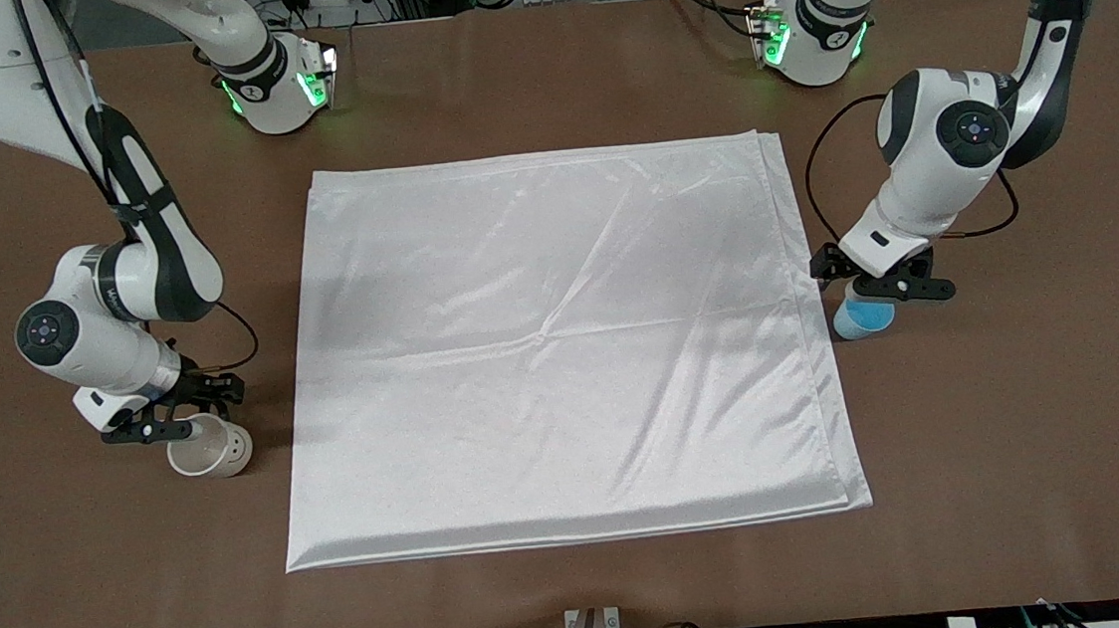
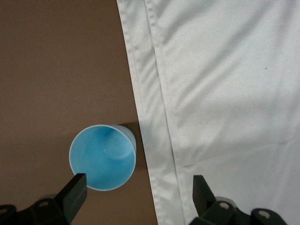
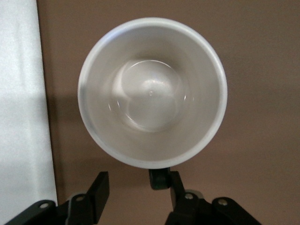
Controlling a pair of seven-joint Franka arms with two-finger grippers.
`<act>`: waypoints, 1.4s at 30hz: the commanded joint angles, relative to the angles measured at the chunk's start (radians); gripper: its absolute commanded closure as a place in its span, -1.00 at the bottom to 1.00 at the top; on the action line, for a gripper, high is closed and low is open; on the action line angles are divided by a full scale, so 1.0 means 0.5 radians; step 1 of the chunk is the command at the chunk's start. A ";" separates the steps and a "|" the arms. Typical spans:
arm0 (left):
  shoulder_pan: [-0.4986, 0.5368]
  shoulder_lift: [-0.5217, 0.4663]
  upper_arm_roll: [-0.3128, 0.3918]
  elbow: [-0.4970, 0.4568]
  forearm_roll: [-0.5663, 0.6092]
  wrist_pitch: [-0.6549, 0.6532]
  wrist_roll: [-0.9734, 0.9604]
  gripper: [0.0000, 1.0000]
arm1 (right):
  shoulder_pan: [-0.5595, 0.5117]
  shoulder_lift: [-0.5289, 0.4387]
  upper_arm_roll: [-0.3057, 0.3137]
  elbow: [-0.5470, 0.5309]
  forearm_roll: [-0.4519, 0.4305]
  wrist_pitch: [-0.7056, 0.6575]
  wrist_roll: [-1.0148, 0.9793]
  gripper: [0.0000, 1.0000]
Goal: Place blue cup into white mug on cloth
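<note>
Front view: we see the small light-blue tumbler [image 1: 864,319] on bare table beside the shiny white folded cloth [image 1: 562,344], under the spread left gripper [image 1: 882,281]. The off-white mug [image 1: 212,449] sits under the spread right gripper [image 1: 171,416].

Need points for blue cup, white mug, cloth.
blue cup [image 2: 103,157]: left wrist view, on its blue inside floor.
white mug [image 3: 151,96]: right wrist view, on its inside bottom.
cloth [image 1: 561,334]: front view, on its creased middle.

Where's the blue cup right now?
The blue cup stands on the bare table just off the cloth edge, toward the left arm's end, under the open left gripper.
</note>
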 commanded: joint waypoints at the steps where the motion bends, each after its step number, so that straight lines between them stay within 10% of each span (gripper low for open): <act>1: 0.032 0.154 -0.007 -0.003 0.049 0.230 0.015 -1.00 | -0.026 0.072 0.013 0.089 0.017 -0.002 -0.029 0.03; 10: 0.075 0.329 -0.001 0.018 0.187 0.399 0.018 -1.00 | -0.014 0.082 0.016 0.120 0.017 -0.008 -0.023 0.99; 20: 0.109 0.418 0.002 0.040 0.193 0.411 0.021 -1.00 | 0.026 -0.010 0.086 0.239 0.020 -0.146 -0.011 1.00; 22: 0.118 0.418 0.002 0.040 0.196 0.411 0.024 -0.62 | 0.044 -0.023 0.108 0.307 0.020 -0.247 -0.005 1.00; 25: 0.125 0.421 -0.001 0.040 0.202 0.411 0.070 0.46 | 0.063 -0.029 0.166 0.445 0.023 -0.422 0.008 1.00; 28: 0.125 0.424 0.002 0.046 0.202 0.408 0.079 0.90 | 0.078 -0.029 0.230 0.580 0.020 -0.578 0.057 1.00; 42: 0.115 0.440 0.002 0.046 0.205 0.408 0.073 1.00 | 0.498 0.005 0.307 0.921 0.020 -0.809 0.544 1.00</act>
